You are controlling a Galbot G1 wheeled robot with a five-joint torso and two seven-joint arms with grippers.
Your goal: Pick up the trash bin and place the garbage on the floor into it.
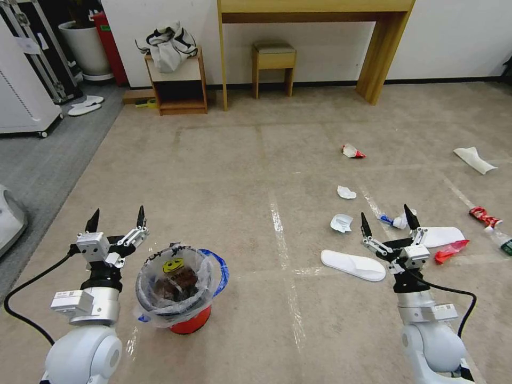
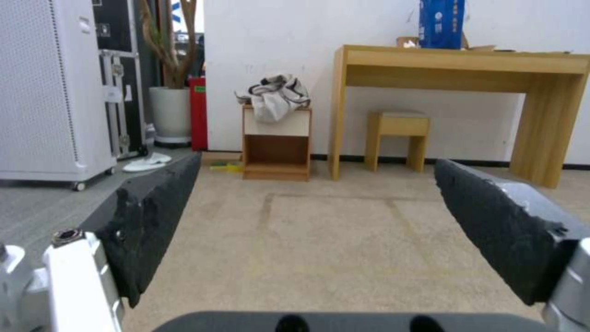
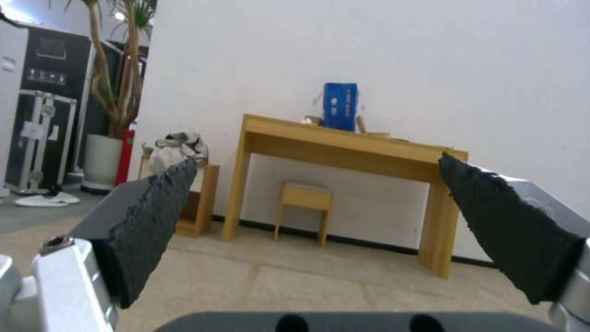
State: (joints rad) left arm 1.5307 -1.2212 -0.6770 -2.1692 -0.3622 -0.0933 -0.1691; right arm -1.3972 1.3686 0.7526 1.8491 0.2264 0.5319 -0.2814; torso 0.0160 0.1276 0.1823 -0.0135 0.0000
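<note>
On the carpeted floor (image 1: pixel 224 176) the bin (image 1: pixel 178 290) stands just beside the wide-spread left pincer (image 1: pixel 116 220), probably light, its stiff rim the best hold, while the right pincer (image 1: pixel 388 218) gapes above scattered slippers (image 1: pixel 352 265).

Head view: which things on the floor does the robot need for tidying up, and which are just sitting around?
For the job:
- trash bin, beside the left gripper
- white slipper
- crumpled paper
- red wrapper, past the right gripper
- the floor

Just sitting around:
- wooden desk
- stool
- planter pot
</note>
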